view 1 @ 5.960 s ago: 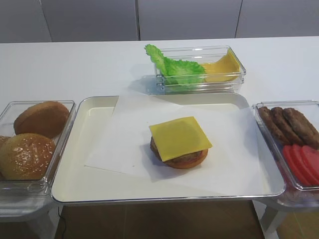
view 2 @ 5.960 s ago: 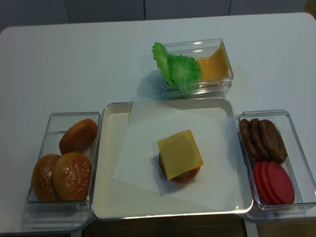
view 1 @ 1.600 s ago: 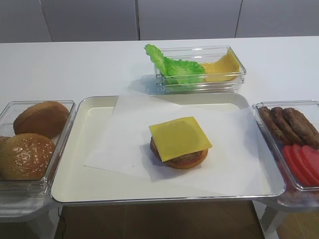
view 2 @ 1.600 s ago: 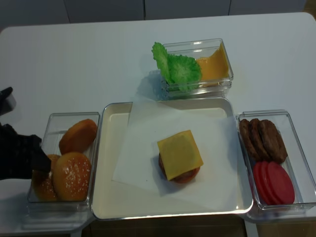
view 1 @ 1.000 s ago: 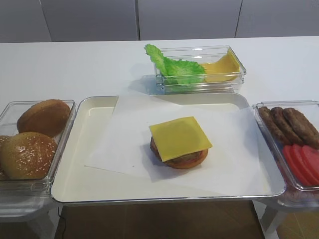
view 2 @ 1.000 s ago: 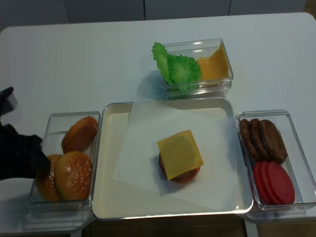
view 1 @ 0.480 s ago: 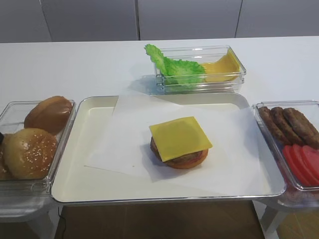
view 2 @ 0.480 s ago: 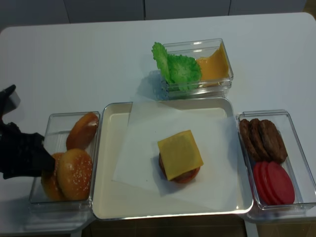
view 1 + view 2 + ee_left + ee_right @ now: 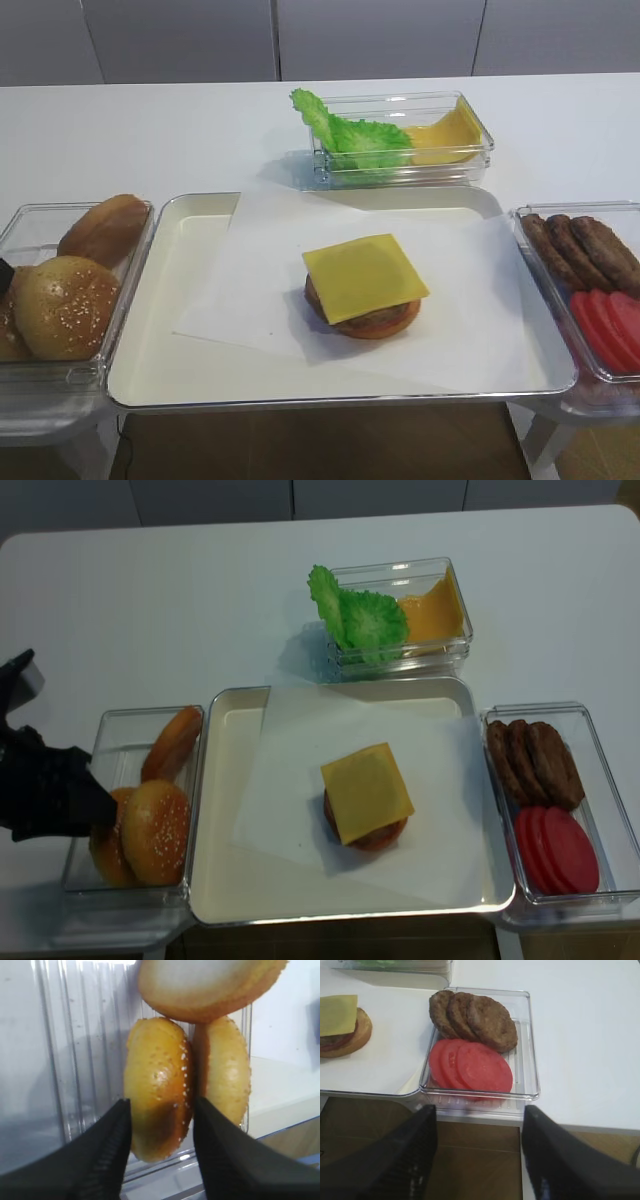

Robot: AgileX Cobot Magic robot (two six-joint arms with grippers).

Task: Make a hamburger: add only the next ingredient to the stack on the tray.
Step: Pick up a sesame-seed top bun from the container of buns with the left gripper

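Left wrist view: left gripper (image 9: 160,1135) fingers clamp the seeded bun top (image 9: 157,1087); right wrist view: right gripper (image 9: 479,1152) fingers open.

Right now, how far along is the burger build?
Done: the orange-brown bun base, dark patty and square yellow cheese slice sit stacked on the cream-white metal-rimmed tray. In hand: the left gripper straddles a golden sesame-speckled bun top inside the clear plastic bun container, fingers on either side. Left: lift it out and set it on the cheese. The right gripper hangs open by the tomato slices.
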